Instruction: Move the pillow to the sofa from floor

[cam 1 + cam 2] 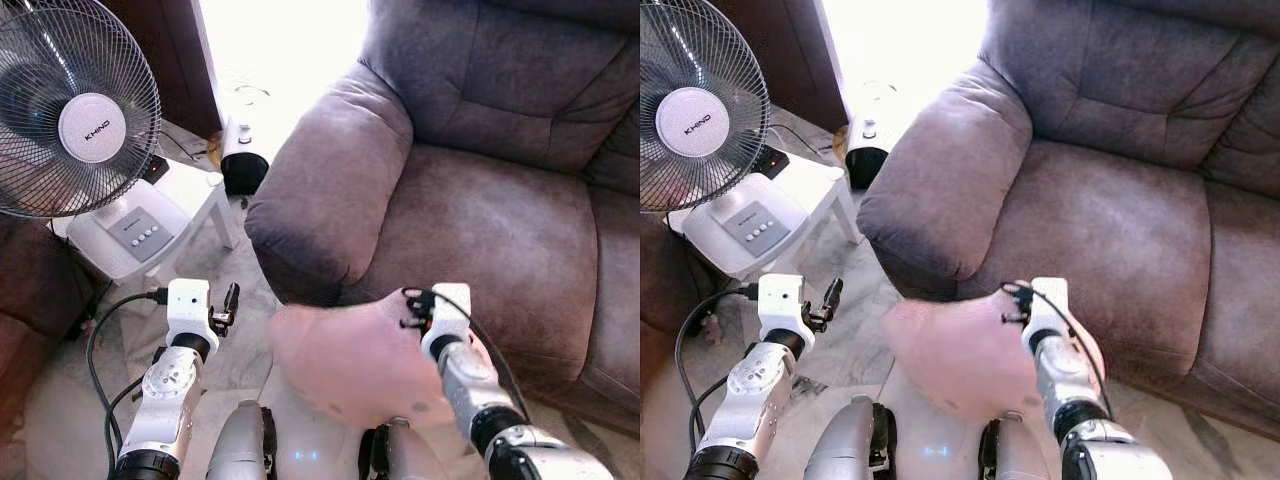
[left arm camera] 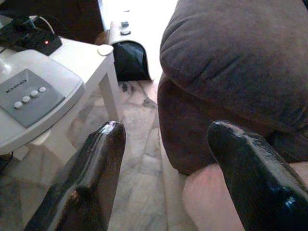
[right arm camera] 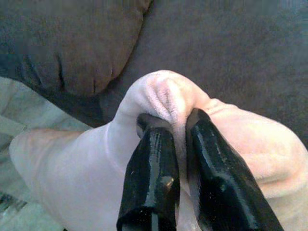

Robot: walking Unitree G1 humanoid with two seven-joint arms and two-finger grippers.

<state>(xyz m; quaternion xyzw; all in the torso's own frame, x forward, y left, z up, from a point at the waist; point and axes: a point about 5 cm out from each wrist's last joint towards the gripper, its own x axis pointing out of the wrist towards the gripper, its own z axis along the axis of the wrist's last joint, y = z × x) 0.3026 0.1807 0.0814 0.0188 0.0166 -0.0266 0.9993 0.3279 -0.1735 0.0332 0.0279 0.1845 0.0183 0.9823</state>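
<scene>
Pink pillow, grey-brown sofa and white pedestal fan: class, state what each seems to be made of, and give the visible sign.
Pink pillow: soft matte fabric, probably cotton-like; it bunches into folds where the right gripper pinches it.
Grey-brown sofa: napped upholstery, possibly microfibre or suede-like; light and dark brushed patches show on it.
White pedestal fan: smooth plastic base and hub, probably a wire metal grille.

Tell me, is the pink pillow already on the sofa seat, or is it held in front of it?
Held. The right hand pinches a fold of the pillow before the sofa's front edge, off the seat cushion.
</scene>
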